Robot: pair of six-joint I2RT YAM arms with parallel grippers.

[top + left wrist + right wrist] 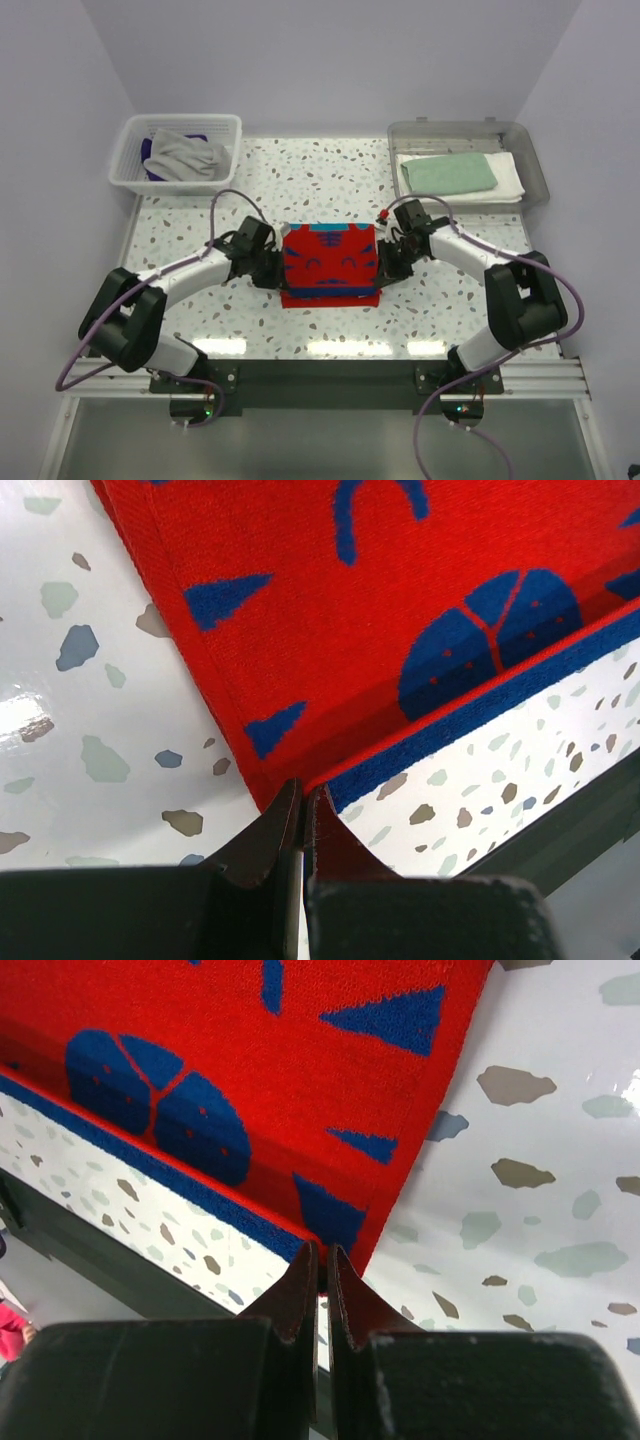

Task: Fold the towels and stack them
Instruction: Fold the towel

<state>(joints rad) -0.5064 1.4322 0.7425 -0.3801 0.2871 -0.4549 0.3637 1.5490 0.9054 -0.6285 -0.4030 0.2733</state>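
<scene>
on the speckled terrazzo table point(330, 170), we are holding the red-and-blue patterned towel point(329, 262) at the centre. our left gripper point(303, 792) is pinching its left corner and our right gripper point(322, 1255) is pinching its right corner, jaws nearly closed.

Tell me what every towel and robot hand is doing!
red towel: pinched at two corners, partly lifted
left gripper: shut on red towel corner
right gripper: shut on the other corner
green towel: folded, atop white towel
white towel: folded, in tray
grey towel: crumpled, in basket
purple towel: crumpled under grey, mostly hidden
</scene>
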